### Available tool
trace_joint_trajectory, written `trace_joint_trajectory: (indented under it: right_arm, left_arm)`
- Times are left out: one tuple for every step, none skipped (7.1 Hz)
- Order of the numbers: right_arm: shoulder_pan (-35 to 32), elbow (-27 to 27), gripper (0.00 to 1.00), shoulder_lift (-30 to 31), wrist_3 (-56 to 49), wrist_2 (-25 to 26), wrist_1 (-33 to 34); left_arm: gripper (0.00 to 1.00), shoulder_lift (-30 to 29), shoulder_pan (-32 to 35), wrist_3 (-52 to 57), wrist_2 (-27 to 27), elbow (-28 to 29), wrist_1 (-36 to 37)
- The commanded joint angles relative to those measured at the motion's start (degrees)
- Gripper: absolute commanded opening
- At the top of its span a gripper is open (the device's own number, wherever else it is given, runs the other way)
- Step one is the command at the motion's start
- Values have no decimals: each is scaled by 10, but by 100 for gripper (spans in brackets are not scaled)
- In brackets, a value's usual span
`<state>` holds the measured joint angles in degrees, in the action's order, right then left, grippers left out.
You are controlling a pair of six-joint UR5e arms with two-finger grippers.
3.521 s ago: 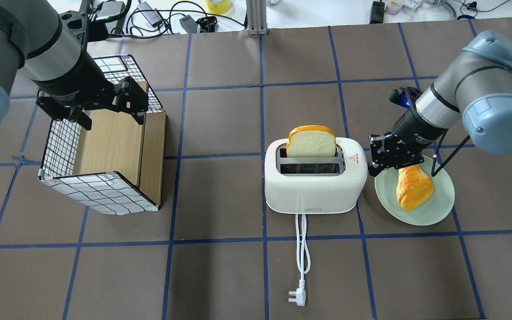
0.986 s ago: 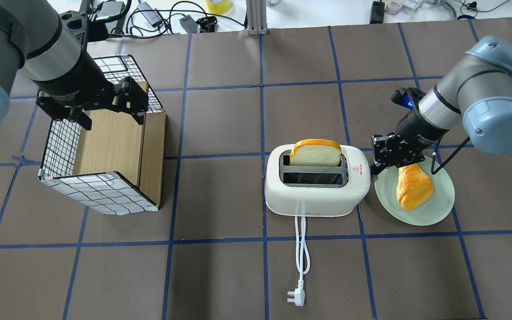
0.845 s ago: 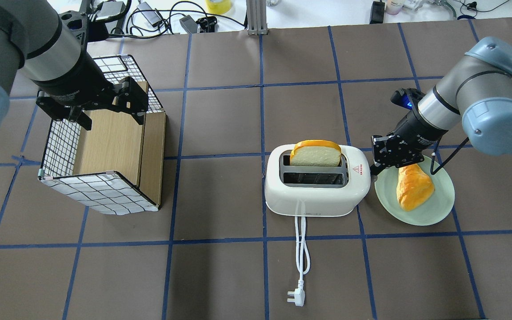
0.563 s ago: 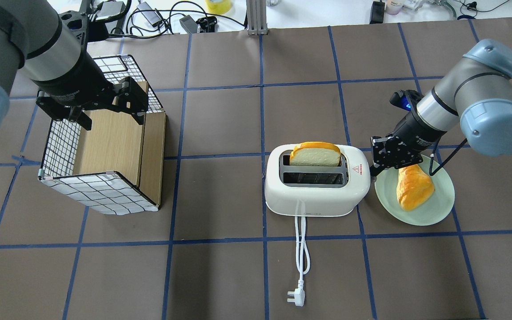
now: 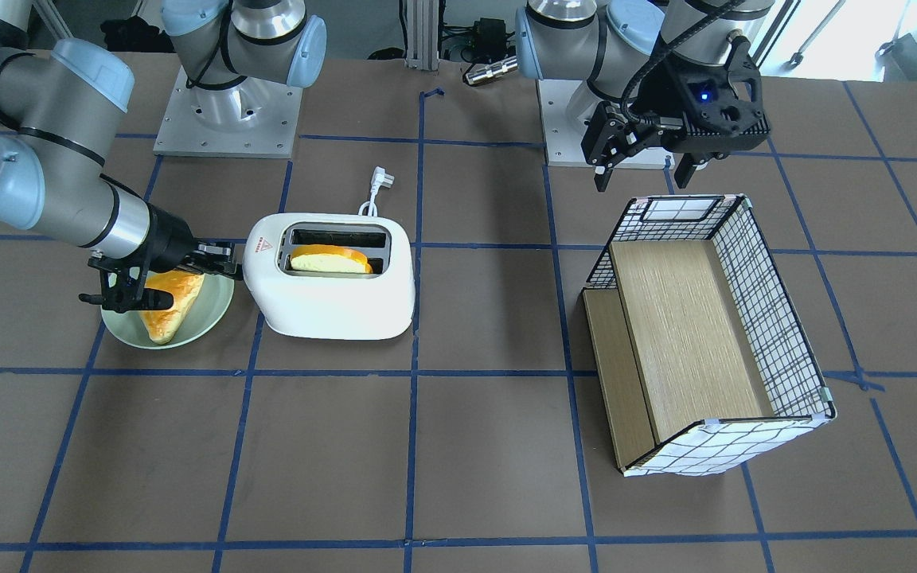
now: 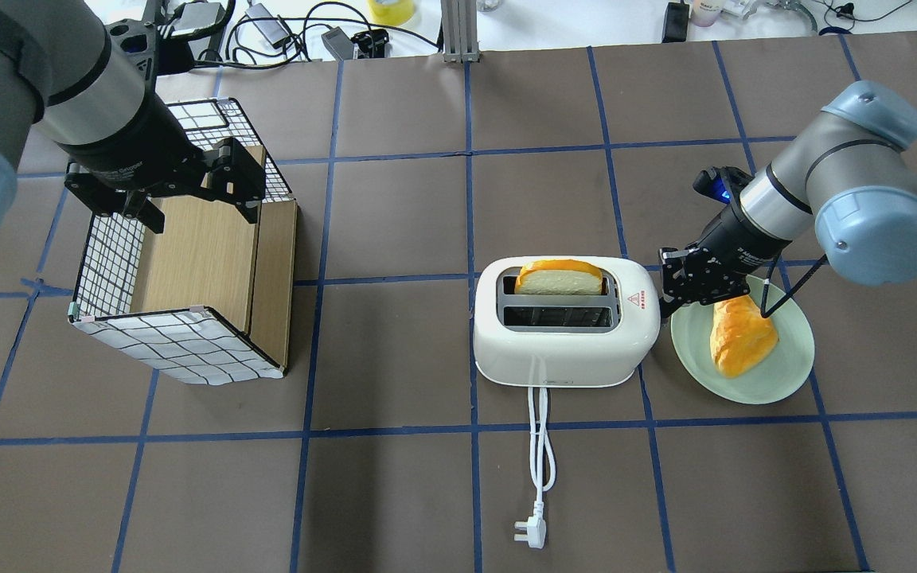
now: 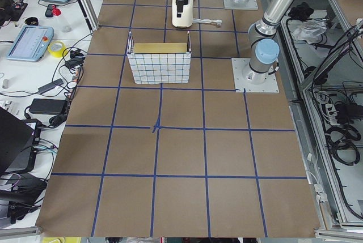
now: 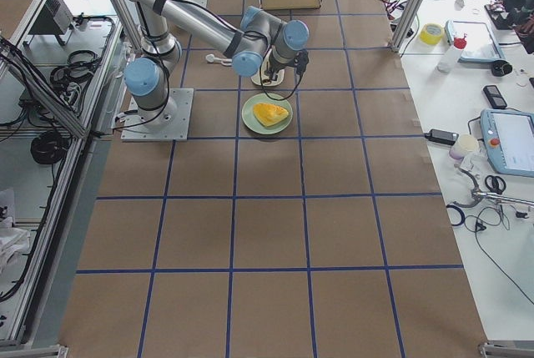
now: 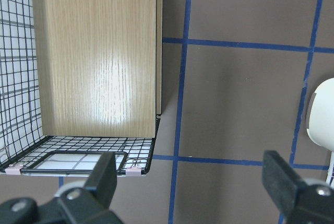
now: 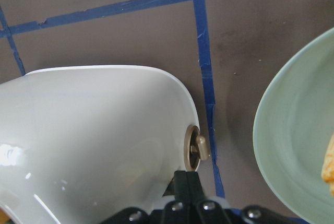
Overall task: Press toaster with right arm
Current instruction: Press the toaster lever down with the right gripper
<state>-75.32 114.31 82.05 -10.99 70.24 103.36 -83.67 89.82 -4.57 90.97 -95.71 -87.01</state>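
Right fingers [image 10: 186, 182]: pressed together with nothing between them, at bottom centre of the right wrist frame. Their tips are at the toaster's end wall, just beneath its tan knob [image 10: 199, 148].
Toaster [image 6: 566, 334]: white and upright on the surface, centre-right of the overhead frame. Its red triangle mark is on the top, toward the plate.
Bread slice [image 6: 558, 278]: sits low in the far slot, its orange crust just above the rim.
Plate [image 6: 793, 366]: pale green, just right of the toaster, carrying an orange-crusted bread piece [image 6: 737, 338].
Cord [image 6: 540, 454]: white, runs from the toaster toward the lower edge and ends in a plug.
Left fingers [image 9: 104, 174]: spread wide and gripping nothing, over the wire basket [image 6: 180, 342] at upper left of the overhead frame.
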Motion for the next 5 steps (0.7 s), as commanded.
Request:
trace_joint_trajectory:
  right_arm:
    - [0,4,0,-7,-1,-4,11]
    - [0,9,0,-10,0,-4,18]
    - [0,11,0,-9,2,-5,25]
    - [0,13,0,-9,3,-5,26]
    - [0,11,0,-5,11,-2,25]
  left_arm:
    - [100,0,0,0,0,0,0]
    - [100,0,0,0,0,0,0]
    - [100,0,0,0,0,0,0]
    - [100,0,0,0,0,0,0]
    - [100,0,0,0,0,0,0]
